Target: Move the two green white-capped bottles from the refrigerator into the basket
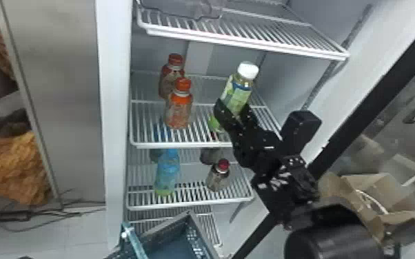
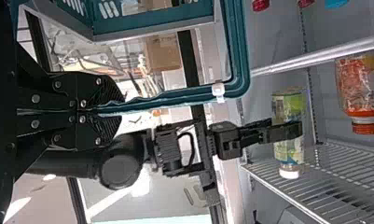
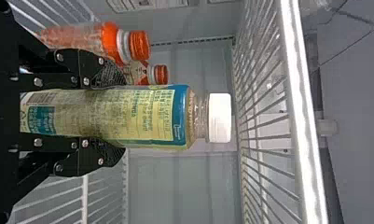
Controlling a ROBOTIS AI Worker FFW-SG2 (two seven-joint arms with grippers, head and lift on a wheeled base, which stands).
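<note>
One green bottle (image 1: pixel 239 93) with a white cap stands nearly upright in my right gripper (image 1: pixel 232 111), over the right side of the middle shelf. The left wrist view has this bottle (image 2: pixel 288 109) with its base apart from the shelf edge. In the right wrist view the fingers of my right gripper (image 3: pixel 111 114) clasp both sides of its label, below the white cap (image 3: pixel 219 117). The basket (image 1: pixel 172 229) is low in front of the refrigerator. My left gripper (image 2: pixel 111 111) is shut on the teal rim of the basket (image 2: pixel 175 97).
Two orange-capped bottles (image 1: pixel 178 108) stand left on the middle shelf (image 1: pixel 200 144). Below are a blue bottle (image 1: pixel 167 174) and a red-capped one (image 1: pixel 218 176). The upper shelf (image 1: pixel 244 41) overhangs the green bottle. The open door's black frame (image 1: pixel 365 118) runs along the right.
</note>
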